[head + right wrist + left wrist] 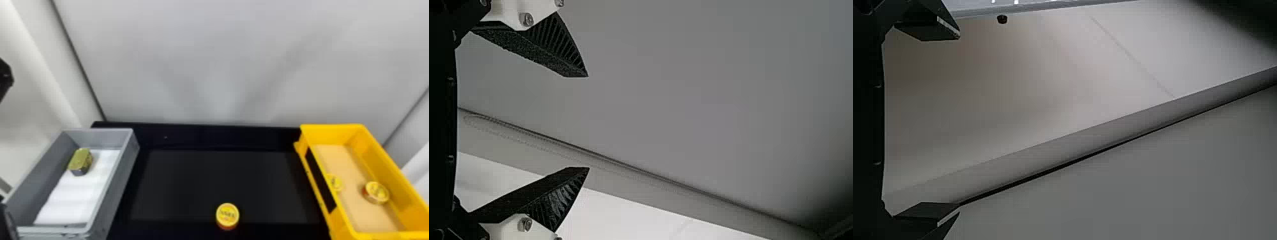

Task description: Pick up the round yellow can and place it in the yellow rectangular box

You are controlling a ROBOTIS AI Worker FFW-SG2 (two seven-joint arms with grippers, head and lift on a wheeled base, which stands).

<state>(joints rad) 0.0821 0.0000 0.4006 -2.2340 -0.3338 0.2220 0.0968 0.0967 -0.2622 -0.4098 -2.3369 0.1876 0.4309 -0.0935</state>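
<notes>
Round can (227, 214) yellow-topped, reddish side; box (329, 220) yellow; bin (116, 191) grey.

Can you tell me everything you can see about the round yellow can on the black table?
The round yellow can is short and squat, with a bright yellow top bearing dark print and a darker reddish-orange side. It looks like a small tin. It stands upright near the table's front, between the grey bin and the yellow box. Only the black surface beneath touches it; no claw holds it.
</notes>
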